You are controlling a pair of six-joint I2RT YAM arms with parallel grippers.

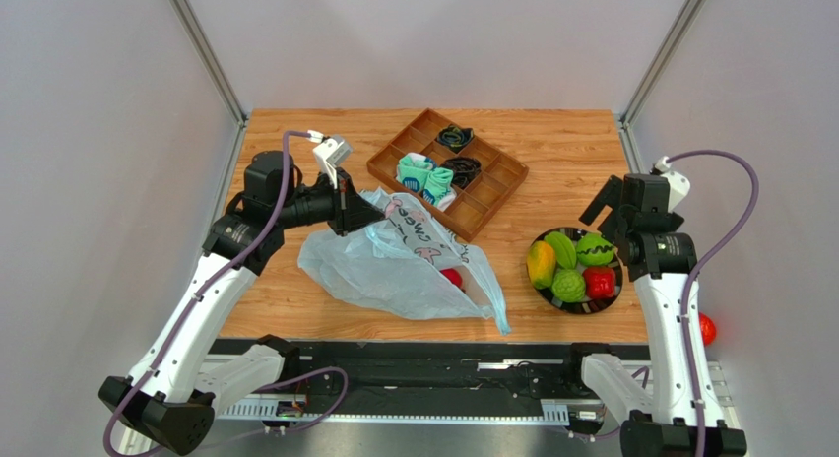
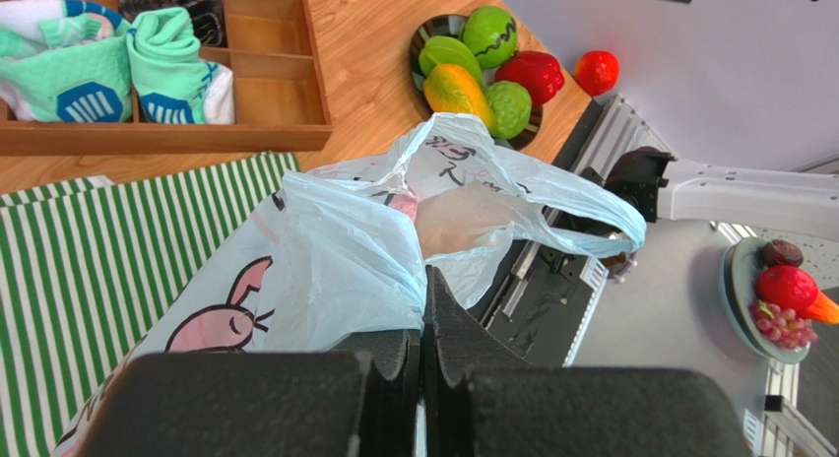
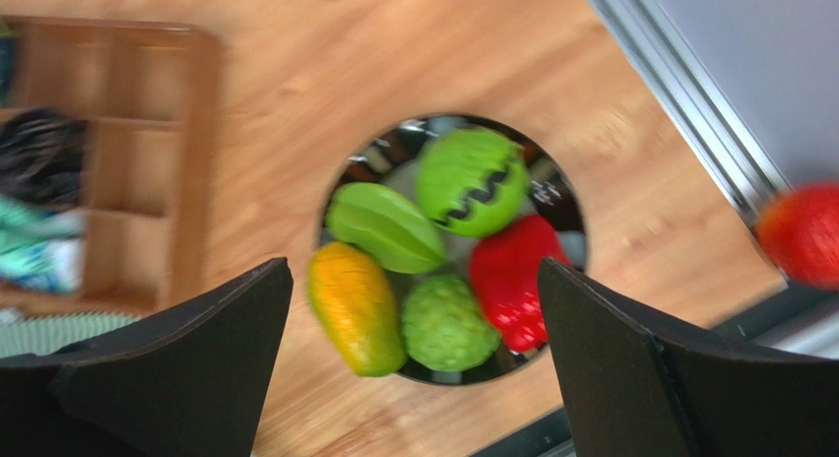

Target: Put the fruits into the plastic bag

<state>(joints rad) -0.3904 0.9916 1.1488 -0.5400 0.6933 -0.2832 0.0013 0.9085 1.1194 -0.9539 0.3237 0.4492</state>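
Left gripper (image 1: 356,207) is clamped tight on the far-left edge of the thin pale-blue translucent plastic bag (image 1: 394,270), pinching a bunched fold of film and lifting that corner off the wooden table (image 1: 561,147). In the left wrist view its fingers (image 2: 448,339) are pressed together on the plastic. The bag stretches from that raised corner down toward the near-right, with its long axis on a diagonal across the tabletop. One handle loop (image 1: 499,317) trails out at the near-right end, and the mouth gapes toward the plate side. A small red round fruit (image 1: 451,277) lies inside the bag, close to the right end. Over on the right, the right gripper (image 3: 414,270) hangs above the dark round plate (image 1: 538,290) with its jaws spread wide and nothing between them. Five fruits are on that plate. The yellow-orange mango-shaped one (image 1: 541,264) lies lengthways far-to-near along the left rim. The green ribbed one (image 1: 561,248) is slanted beside it. The round green one with a dark zigzag stripe (image 1: 595,249) sits at the far-right side. The green bumpy one (image 1: 568,285) and the lumpy red one (image 1: 599,281) sit side by side at the near edge. Another red round fruit (image 1: 707,329) lies off the table's right edge, half hidden by the right arm. Behind the bag, teal socks (image 1: 425,178) sit in a compartmented wooden tray (image 1: 492,199).
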